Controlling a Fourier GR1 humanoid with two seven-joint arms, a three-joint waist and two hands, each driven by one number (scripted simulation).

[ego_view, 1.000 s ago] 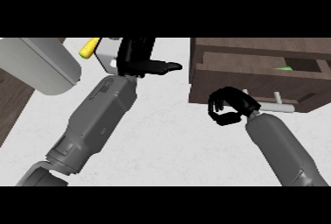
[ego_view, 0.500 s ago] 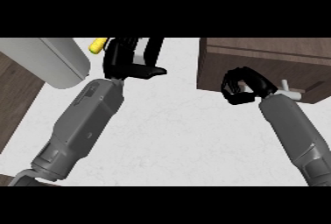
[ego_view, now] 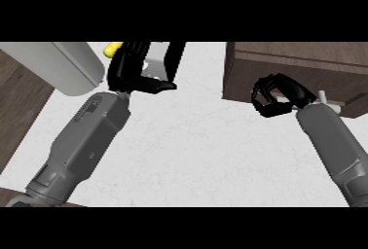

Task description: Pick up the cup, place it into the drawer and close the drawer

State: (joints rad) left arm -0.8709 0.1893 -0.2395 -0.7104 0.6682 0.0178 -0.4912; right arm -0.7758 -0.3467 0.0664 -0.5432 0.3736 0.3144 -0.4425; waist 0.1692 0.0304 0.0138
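- The right hand [ego_view: 287, 86] is curled around the drawer's pale bar handle. Its knuckles sit against the dark wooden drawer [ego_view: 316, 68], near the front's left end.
- The cup is not visible. No opening shows in the drawer from up here, so I take it the cup is inside, but I cannot confirm it.
- The hand could slide off the left edge of the drawer front, because it is pushing so far off-centre. That would leave the drawer a little ajar.
- The pale end of the bar handle sits just beside the right wrist, and the forearm could catch on it if the arm swings right.
- I cannot tell whether the drawer is fully home; pushing on against a shut front would only jam the hand into the wood.
- The left hand [ego_view: 128, 73] rests open at the top of the view, fingers straight, next to a yellow object [ego_view: 111, 48] and a grey-white appliance [ego_view: 61, 65].
- A second ago the drawer stood open with something green lying in it. Now that gap is gone and the right hand has followed the front inward.
- The left hand has kept its open pose throughout.
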